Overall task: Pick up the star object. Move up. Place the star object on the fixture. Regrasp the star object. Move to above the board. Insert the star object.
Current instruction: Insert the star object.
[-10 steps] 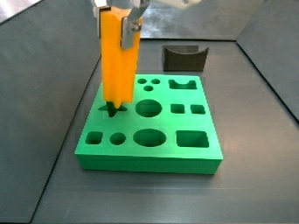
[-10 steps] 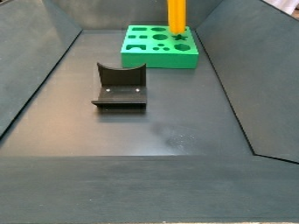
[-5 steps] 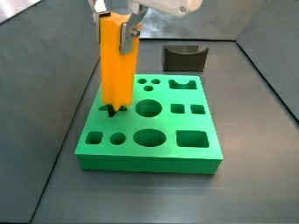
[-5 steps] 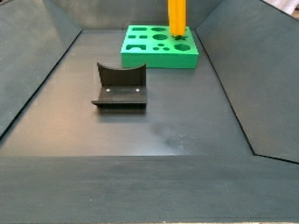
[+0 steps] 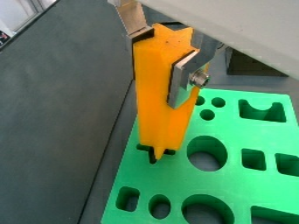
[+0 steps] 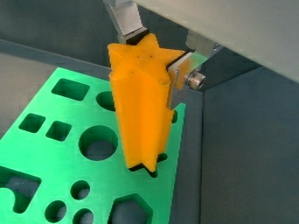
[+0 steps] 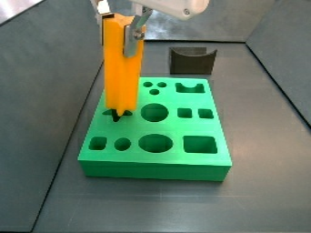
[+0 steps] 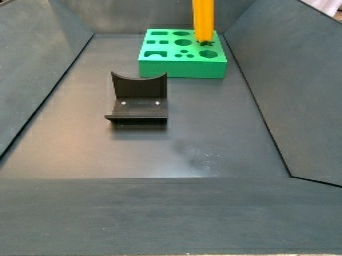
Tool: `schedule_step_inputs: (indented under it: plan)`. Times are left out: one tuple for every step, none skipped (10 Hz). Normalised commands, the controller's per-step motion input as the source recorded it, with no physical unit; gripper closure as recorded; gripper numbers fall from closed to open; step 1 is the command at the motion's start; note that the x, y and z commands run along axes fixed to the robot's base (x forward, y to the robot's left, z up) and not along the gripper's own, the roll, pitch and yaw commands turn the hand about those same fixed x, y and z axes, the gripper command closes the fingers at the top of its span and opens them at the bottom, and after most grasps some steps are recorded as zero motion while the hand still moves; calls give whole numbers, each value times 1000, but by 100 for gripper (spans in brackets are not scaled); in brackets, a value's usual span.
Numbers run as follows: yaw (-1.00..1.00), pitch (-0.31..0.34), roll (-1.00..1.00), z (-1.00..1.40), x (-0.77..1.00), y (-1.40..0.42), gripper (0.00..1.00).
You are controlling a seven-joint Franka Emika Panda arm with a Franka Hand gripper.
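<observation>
The orange-yellow star object (image 7: pixel 120 68) stands upright, its lower end at the star-shaped hole (image 7: pixel 116 115) near the green board's (image 7: pixel 158 157) edge. My gripper (image 7: pixel 124 27) is shut on the bar's upper end. In both wrist views the silver fingers (image 5: pixel 183 79) (image 6: pixel 179 70) clamp the bar (image 5: pixel 160 96) (image 6: pixel 140 105) from two sides, and its tip meets the star hole (image 5: pixel 156 154) (image 6: pixel 146 166). In a side view the bar (image 8: pixel 202 20) stands over the board's (image 8: pixel 183 60) far corner. The dark fixture (image 8: pixel 136 99) (image 7: pixel 191 60) is empty.
The board has several other cut-outs, among them circles (image 7: pixel 155 112) and squares (image 7: pixel 199 143). Dark sloping walls (image 8: pixel 40 90) surround the grey floor (image 8: pixel 174 150).
The bar and gripper have hardly moved; the bar's tip sits at the star hole in all frames, perhaps very slightly lower than a second ago.
</observation>
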Motion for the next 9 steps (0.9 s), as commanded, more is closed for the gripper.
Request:
schedule_step_inputs:
  plan:
    - [-74,0,0,0,0,-17,100]
    - [0,-3,0,0,0,-29,100]
    - [0,0,0,-31,0,-40,100]
    - [0,0,0,-69,0,-31,100]
    - [0,0,14,0,0,0,100]
    - [0,0,40,-94,0,0,100]
    - [0,0,24,-134,0,0,100]
    - [0,0,0,-111,0,0,100]
    - [0,0,0,-106,0,0,100]
